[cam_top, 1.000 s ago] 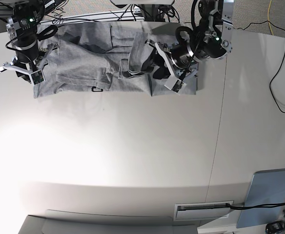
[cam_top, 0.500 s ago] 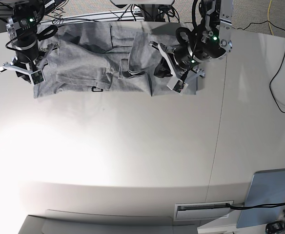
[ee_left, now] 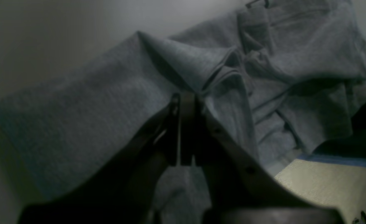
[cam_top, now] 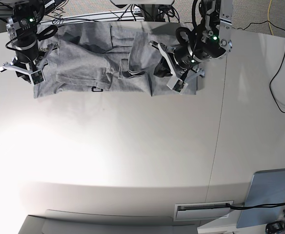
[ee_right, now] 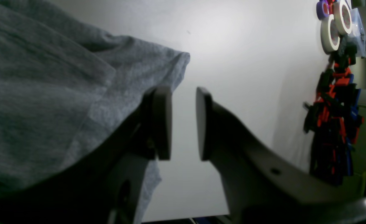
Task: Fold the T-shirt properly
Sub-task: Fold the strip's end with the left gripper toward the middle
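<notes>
T-shirt [cam_top: 98,68]: grey, rumpled, spread along the white table's [cam_top: 132,161] far edge | left gripper [ee_left: 184,102]: jaws closed, holding nothing, above the T-shirt | right gripper [ee_right: 184,123]: jaws parted, holding nothing, just beside the shirt's corner

Ahead of my right pincer [ee_right: 184,123] lies bare white desk [ee_right: 238,56], open between its parted fingers; the crumpled heather-grey cotton T-shirt [cam_top: 98,63] bunches against its left finger. My left pincer [ee_left: 184,130], pinched together, hovers above the shirt's folds. A black cable [cam_top: 279,73] loops beyond it on the desk.
</notes>
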Controlling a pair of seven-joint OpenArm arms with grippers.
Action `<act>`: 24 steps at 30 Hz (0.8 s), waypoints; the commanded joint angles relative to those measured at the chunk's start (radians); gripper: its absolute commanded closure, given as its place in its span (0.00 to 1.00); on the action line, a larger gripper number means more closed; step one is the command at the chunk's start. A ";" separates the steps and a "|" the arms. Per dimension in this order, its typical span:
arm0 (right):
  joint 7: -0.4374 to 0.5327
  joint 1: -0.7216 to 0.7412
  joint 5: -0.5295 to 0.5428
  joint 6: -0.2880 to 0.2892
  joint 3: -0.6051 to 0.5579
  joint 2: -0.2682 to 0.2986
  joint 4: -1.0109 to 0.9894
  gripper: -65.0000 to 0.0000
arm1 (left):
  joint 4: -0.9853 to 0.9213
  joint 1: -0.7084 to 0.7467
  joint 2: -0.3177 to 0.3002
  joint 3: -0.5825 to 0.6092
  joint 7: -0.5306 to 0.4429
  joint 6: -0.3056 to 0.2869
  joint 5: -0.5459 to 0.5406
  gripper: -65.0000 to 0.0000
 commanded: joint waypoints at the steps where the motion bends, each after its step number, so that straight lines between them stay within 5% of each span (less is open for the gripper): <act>1: 0.022 0.000 -0.009 -0.011 0.009 0.014 0.016 0.78 | 0.016 -0.002 0.000 -0.001 -0.018 -0.001 -0.002 1.00; 24: 0.029 0.000 -0.008 -0.012 0.009 0.013 0.016 0.78 | -0.144 -0.039 0.001 0.042 -0.134 0.018 -0.003 1.00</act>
